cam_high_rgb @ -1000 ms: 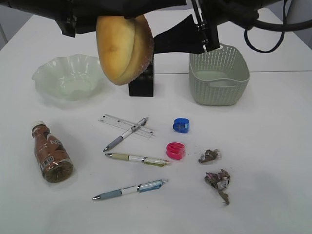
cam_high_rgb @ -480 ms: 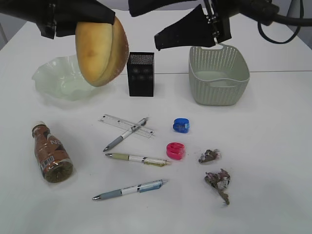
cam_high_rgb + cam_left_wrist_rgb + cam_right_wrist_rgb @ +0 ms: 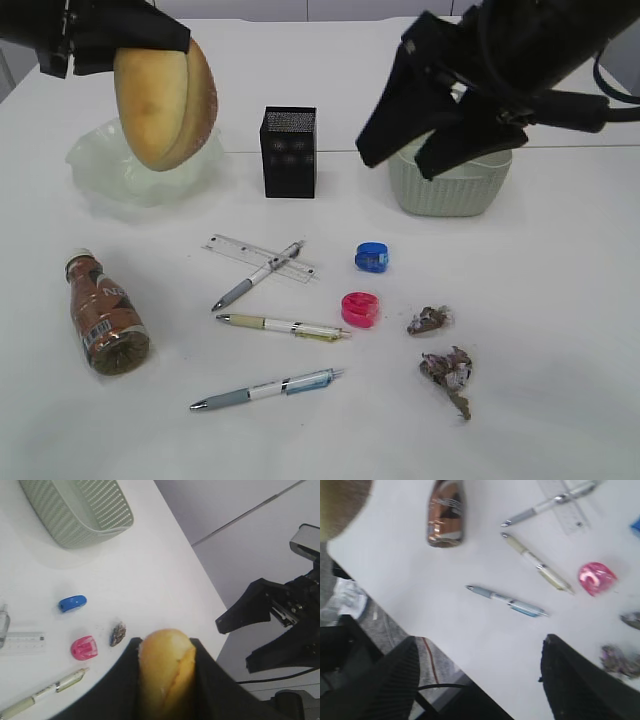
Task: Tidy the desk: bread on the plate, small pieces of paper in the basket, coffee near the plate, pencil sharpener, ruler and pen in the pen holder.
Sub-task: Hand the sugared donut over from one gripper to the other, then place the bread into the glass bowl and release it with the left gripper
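My left gripper (image 3: 166, 647) is shut on the yellow bread (image 3: 165, 100) and holds it in the air over the right side of the pale green plate (image 3: 95, 160). My right gripper (image 3: 430, 140) is open and empty, raised in front of the green basket (image 3: 470, 190). On the table lie a coffee bottle (image 3: 105, 318), a clear ruler (image 3: 235, 246), three pens (image 3: 283, 326), a blue sharpener (image 3: 371, 257), a pink sharpener (image 3: 360, 309) and two crumpled paper pieces (image 3: 448, 370). The black pen holder (image 3: 289, 152) stands upright at the back middle.
The right wrist view looks past the open jaws (image 3: 480, 680) at the table's front-left edge, with the bottle (image 3: 445, 515) and pens on it. The basket (image 3: 75, 525) also shows in the left wrist view.
My left gripper has carried the bread to the left, from in front of the pen holder to over the plate. My right arm has come lower, in front of the basket.
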Controlling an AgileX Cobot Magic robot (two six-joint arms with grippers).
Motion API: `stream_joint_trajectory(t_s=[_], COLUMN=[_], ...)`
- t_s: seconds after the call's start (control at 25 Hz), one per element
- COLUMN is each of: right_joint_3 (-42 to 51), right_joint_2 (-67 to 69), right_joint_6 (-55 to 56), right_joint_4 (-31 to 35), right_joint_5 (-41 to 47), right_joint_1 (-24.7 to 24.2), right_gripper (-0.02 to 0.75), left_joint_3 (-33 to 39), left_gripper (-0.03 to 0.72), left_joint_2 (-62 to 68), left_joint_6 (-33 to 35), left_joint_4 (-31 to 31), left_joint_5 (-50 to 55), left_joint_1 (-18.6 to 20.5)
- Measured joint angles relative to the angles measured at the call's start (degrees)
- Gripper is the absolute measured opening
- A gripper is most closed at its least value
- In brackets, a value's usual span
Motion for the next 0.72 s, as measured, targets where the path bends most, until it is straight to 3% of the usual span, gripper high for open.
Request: stream_joint_trajectory(t_s=[0.48,0.72], right_joint_3=[0.0,0.0], right_joint_2=[0.0,0.0], right_joint_6=[21.1,23.6], right_joint_4=[-34.8,-42.3], right_joint_5=[0.7,0.8], right_joint_1=[-0.1,-0.1], right_gripper=[0.552,0.552], left_joint_3=[0.0,0.0], left_gripper=[0.169,0.17], left_joint_2=[0.0,0.0], left_joint_6=[-1.5,-5.1], left_joint_4=[13.1,21.5], left_joint_5=[-7.6,-20.6], left_joint_1=[0.6,0.6])
